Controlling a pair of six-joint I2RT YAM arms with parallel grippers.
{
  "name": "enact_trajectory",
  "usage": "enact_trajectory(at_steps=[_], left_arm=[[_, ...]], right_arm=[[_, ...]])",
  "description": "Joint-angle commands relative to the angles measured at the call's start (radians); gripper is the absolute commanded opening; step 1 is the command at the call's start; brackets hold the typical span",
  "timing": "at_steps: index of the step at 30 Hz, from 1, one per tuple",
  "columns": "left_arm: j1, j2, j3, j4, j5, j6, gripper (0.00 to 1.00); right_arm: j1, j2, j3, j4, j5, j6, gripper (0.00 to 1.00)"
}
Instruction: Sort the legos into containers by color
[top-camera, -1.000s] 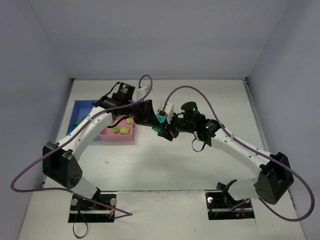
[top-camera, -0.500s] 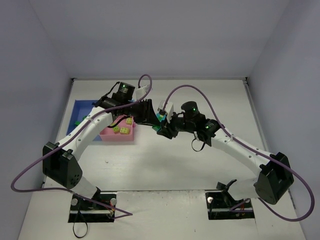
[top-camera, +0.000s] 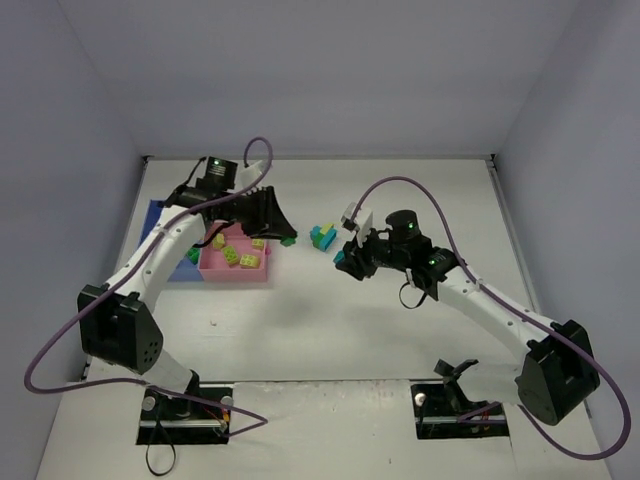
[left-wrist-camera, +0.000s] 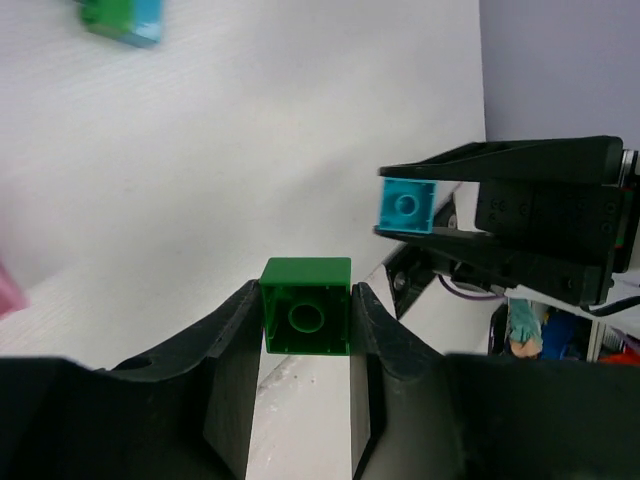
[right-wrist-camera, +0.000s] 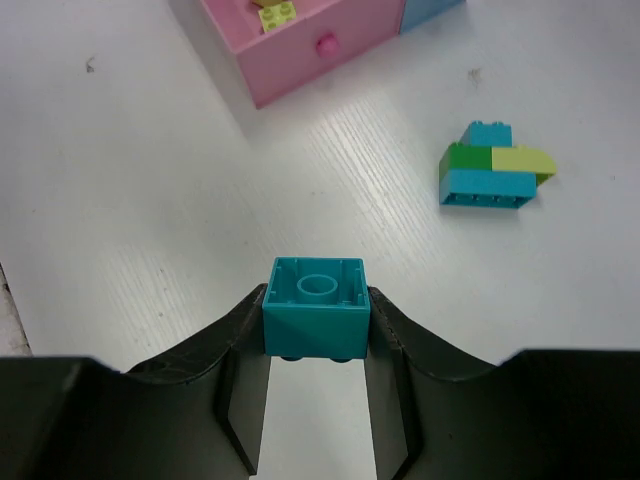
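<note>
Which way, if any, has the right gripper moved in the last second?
Yes. The right gripper, holding a teal brick, has pulled rightward, away from the pink tray.

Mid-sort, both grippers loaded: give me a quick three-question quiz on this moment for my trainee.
1. True or false: the left gripper is shut on a green brick.
2. What does the right gripper hold? A) a yellow-green brick B) a teal brick C) nothing
3. Fill in: the small bricks in the pink tray are ___ in colour.

Key: 1 true; 2 B; 3 yellow-green.
</note>
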Motion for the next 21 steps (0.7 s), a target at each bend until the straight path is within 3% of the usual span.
enact_trajectory(at_steps=[1, 3, 4, 5, 6, 10, 14, 17, 20, 21], left_arm=[[0.091, -0.019, 0.067, -0.090, 0.018, 0.097, 0.00], [0.152, -0.019, 0.084, -0.133, -0.026, 0.127, 0.00], [0.283, -0.010, 0.095, -0.210, -0.276, 0.163, 0.00], [0.284, -0.010, 0.095, -0.210, -0.278, 0.160, 0.00], [0.313, -0.004, 0.090, -0.225, -0.412, 0.156, 0.00], [0.447, 0.046, 0.060, -0.194, -0.701, 0.108, 0.00], [0.514, 0.131, 0.053, -0.152, -0.847, 0.065, 0.02], [0.544, 0.186, 0.076, -0.132, -0.856, 0.062, 0.16], [0.544, 0.199, 0.093, -0.114, -0.854, 0.062, 0.56], [0.545, 0.194, 0.093, -0.112, -0.847, 0.061, 0.62]], right_arm=[[-0.019, -0.052, -0.024, 0.056, 0.007, 0.034, 0.00], [-0.019, -0.052, -0.030, 0.061, 0.007, 0.046, 0.00], [-0.017, -0.048, -0.024, 0.059, 0.009, 0.058, 0.00], [-0.017, -0.046, -0.023, 0.059, 0.009, 0.058, 0.00], [-0.017, -0.043, -0.019, 0.059, 0.006, 0.058, 0.00], [-0.012, -0.023, 0.000, 0.058, -0.002, 0.068, 0.00], [0.006, 0.008, 0.019, 0.059, -0.001, 0.072, 0.00], [0.023, 0.026, 0.039, 0.059, 0.003, 0.071, 0.00], [0.037, 0.052, 0.060, 0.061, 0.007, 0.068, 0.00], [0.040, 0.058, 0.065, 0.061, 0.007, 0.066, 0.00]])
